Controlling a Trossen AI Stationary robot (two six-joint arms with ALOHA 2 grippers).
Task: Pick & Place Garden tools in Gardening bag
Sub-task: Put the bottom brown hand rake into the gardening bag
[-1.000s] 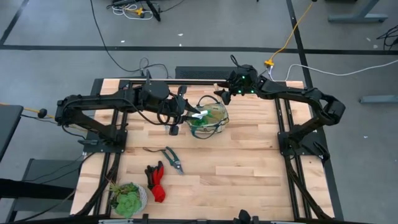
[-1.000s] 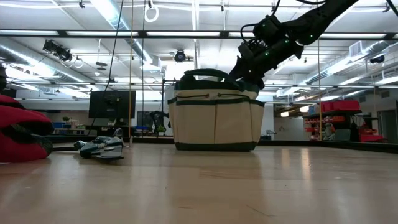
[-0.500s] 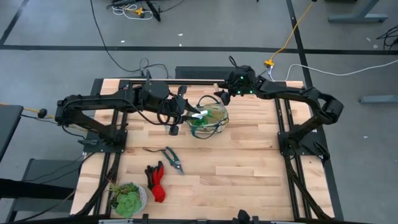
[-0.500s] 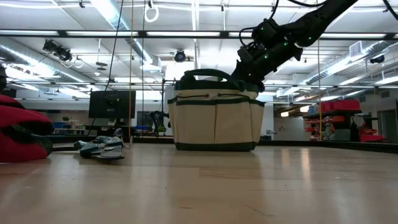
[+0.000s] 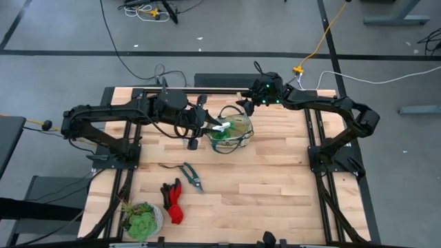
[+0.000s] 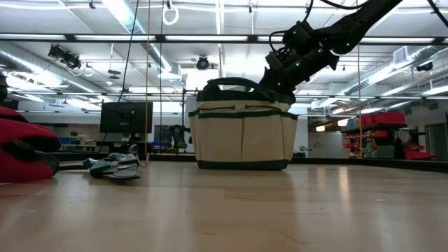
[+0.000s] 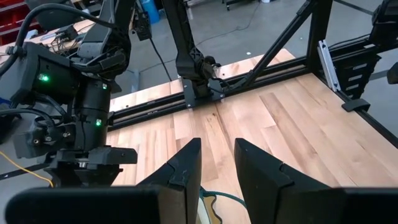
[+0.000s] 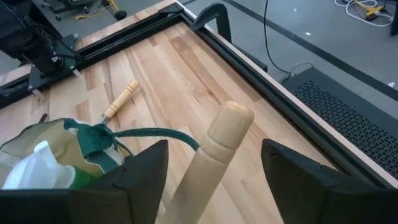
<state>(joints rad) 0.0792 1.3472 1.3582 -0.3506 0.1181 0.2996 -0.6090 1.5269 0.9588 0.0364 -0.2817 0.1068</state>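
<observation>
The gardening bag (image 5: 231,131) sits just below the right gripper (image 5: 247,105), whose fingers are closing on a wooden handle, while the left gripper (image 7: 217,168), narrowly parted and empty, waits beside it.

The gardening bag (image 5: 231,132) sits at the table's (image 5: 275,179) far middle, between both grippers. The pruning shears (image 5: 191,176) lie nearer the front, left of centre; the gloves (image 5: 172,200) lie in front of them, with the potted plant (image 5: 141,219) at the front-left corner.
</observation>
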